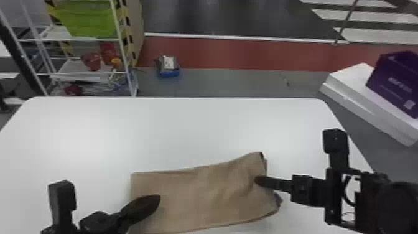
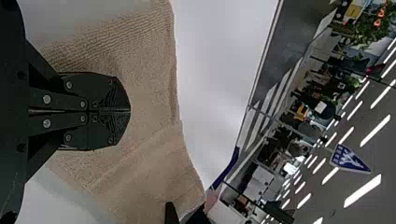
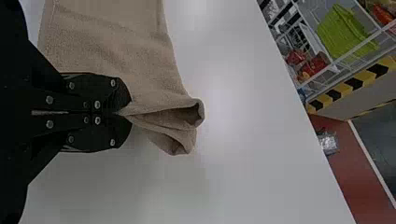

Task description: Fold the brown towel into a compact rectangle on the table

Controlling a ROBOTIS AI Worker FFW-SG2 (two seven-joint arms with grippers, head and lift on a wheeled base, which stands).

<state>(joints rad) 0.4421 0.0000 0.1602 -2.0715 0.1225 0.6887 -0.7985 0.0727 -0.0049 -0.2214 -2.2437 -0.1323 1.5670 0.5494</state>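
Observation:
The brown towel (image 1: 199,199) lies as a long folded strip near the table's front edge, its right end bunched and slightly raised. My left gripper (image 1: 155,200) is over the towel's left part; in the left wrist view the left gripper (image 2: 130,110) is shut with its fingers together above the cloth (image 2: 149,70). At the towel's right end is my right gripper (image 1: 258,180). In the right wrist view, the right gripper (image 3: 127,112) is shut on a pinched fold of the towel (image 3: 112,51), with loose folds sticking out past the fingertips.
The white table (image 1: 174,130) extends behind the towel. Beyond its far edge stand a wire rack (image 1: 84,73) with a green bin (image 1: 88,18) at the left and a purple box (image 1: 396,82) on a white block (image 1: 351,84) at the right.

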